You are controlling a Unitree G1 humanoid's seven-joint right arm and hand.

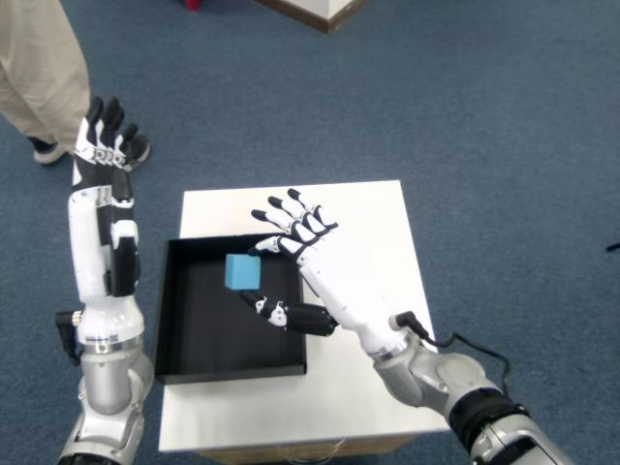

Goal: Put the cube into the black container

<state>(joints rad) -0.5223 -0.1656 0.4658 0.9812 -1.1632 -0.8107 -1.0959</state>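
- The right hand (308, 254) reaches in from the lower right, its forearm crossing the right wall of the black container (172, 320); the palm sits over the container's upper right part
- The four fingers (281, 207) are spread and extended toward the upper left; the thumb (276, 312) stretches out lower down, pointing left over the container's floor
- The cube (242, 272), light blue, sits between the index finger above it and the thumb below it; it appears pinched lightly by those two digits while the other fingers stay splayed; the exact contact on its far side is hidden
- The cube is seen against the black interior, in the upper right portion of the container; whether it is lifted clear of the floor or resting on it cannot be told from this view
- The black container is a shallow rectangular tray lying on the left half of the white table (383, 218); its left edge lies along the table's left edge
- The left hand (105, 145) is raised off to the left of the table, fingers straight and together, holding nothing
- A person's leg (37, 73) in beige trousers stands at the upper left on the blue carpet (484, 116)
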